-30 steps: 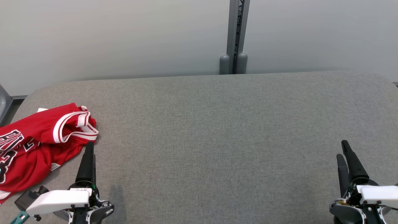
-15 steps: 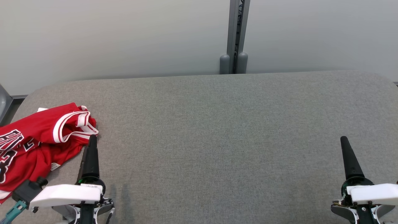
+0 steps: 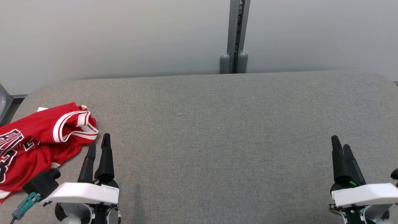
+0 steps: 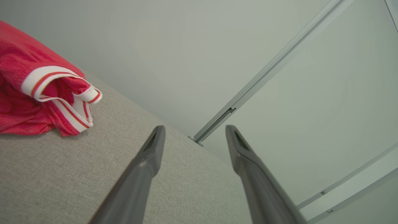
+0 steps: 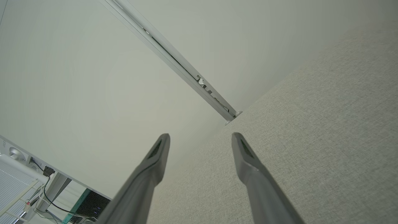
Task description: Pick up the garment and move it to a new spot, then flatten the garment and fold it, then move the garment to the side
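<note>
Garment (image 3: 31, 146) crumpled beside left gripper (image 3: 99, 140), jaws parted.

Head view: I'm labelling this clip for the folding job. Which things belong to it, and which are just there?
Job: jersey, left gripper, right gripper, table.
Just there: wall, post.

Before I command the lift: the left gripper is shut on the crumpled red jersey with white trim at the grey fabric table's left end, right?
No. The left gripper is open and empty, clear of the crumpled red jersey with white trim, as the left wrist view shows. The jersey does lie at the left end of the grey fabric table.
</note>
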Tool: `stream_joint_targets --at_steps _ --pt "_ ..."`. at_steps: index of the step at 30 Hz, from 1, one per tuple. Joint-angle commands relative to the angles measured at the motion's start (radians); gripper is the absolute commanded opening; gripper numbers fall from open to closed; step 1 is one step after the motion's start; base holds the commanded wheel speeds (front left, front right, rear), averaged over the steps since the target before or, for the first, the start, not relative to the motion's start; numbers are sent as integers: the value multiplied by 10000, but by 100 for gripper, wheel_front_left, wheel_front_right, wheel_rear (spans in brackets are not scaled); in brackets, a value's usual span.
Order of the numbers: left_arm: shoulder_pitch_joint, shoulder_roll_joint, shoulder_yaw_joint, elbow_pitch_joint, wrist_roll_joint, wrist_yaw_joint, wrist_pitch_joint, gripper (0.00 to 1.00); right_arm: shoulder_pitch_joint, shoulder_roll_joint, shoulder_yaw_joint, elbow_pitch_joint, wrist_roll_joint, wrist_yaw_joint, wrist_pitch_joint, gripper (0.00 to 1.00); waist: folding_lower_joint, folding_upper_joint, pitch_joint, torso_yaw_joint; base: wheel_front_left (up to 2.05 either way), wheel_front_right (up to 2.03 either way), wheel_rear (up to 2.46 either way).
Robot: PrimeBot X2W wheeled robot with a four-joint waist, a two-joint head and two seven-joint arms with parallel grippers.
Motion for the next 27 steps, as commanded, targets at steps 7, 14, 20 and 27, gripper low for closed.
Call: stream_joint_targets --at_steps 7,14,20,27 --pt "-295 117 -202 -67 1456 108 -274 100 -5 -211 166 -69 -1328 15 -304 100 0 -1 -12 10 0 0 0" --pt "-338 103 -285 -38 2213 130 -464 100 -3 -210 249 -140 -2121 17 -503 100 0 -1 -17 27 0 0 0" --pt "-346 93 -378 -97 2813 113 -627 100 16 -257 329 -198 -2730 18 -659 100 0 -1 -26 42 0 0 0" --pt "-347 86 -457 -83 3454 159 -798 100 62 -241 362 -249 -3247 20 -829 100 0 -1 -35 63 0 0 0"
